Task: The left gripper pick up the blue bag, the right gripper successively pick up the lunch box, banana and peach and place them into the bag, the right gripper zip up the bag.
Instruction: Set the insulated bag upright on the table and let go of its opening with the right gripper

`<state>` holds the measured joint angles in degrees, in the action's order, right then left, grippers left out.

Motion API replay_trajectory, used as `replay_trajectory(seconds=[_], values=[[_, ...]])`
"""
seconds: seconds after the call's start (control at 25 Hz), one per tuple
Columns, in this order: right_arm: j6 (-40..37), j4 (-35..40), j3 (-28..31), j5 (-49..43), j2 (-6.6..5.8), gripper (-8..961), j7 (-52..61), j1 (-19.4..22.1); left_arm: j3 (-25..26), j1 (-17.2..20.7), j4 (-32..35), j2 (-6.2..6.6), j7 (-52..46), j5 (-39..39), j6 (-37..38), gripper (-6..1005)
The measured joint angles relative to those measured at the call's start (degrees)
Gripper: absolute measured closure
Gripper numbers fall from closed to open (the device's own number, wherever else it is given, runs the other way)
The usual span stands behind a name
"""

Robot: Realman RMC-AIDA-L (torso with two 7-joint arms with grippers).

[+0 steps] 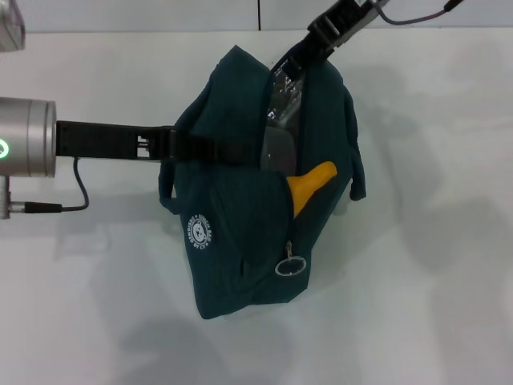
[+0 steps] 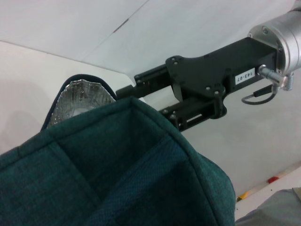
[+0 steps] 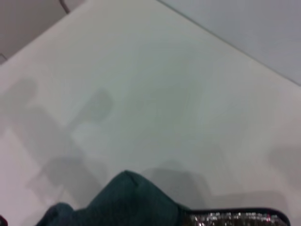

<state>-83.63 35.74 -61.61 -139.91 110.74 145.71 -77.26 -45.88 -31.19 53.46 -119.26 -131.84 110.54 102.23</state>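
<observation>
**Bag held off the desk, much of its load out of sight**

From my remote seat, the head view showed the left gripper (image 1: 172, 144) reaching in from the desk's left edge on its silver wrist, its tips lost against the dark handle and fabric of the blue bag (image 1: 240, 241). I could not tell how far its fingers were parted, though the bag hung from that point over the middle of the white desk (image 1: 433, 305).

The right gripper (image 1: 300, 60) came down from the far edge into the bag's open mouth. Its fingertips were buried behind the rim, so I could not tell their spread or whether they had hold of anything. Just inside the opening I made out a clear, glinting surface that seemed to be the lunch box (image 1: 280, 96), mostly covered by fabric. Below it the banana (image 1: 311, 184) poked out, only its orange-yellow end showing. The ring zip pull (image 1: 289, 265) dangled at the near end of the zip.

The round white logo (image 1: 201, 233) carried lettering I could not read. In the left wrist view, a small white label (image 2: 244, 75) on the right arm read roughly "143-07", seen upside down. The right wrist view caught only a corner of the bag and a strip of silver foil lining (image 3: 235, 218), cut off by the frame.
</observation>
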Motion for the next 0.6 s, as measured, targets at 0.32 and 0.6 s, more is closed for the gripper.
replay_trajectory(seconds=[0.32,0.6], values=[[-0.09,-2.0,0.06,-0.67,0.52,337,-0.43,0.01,0.0,-0.18,-0.31,0.0,0.0,-0.12,-0.02,963],[-1.5,-3.19,-1.82,-1.43,0.77,338,-0.38,-0.42,0.0,0.09,-0.32,0.0,0.14,0.02,-0.12,963]])
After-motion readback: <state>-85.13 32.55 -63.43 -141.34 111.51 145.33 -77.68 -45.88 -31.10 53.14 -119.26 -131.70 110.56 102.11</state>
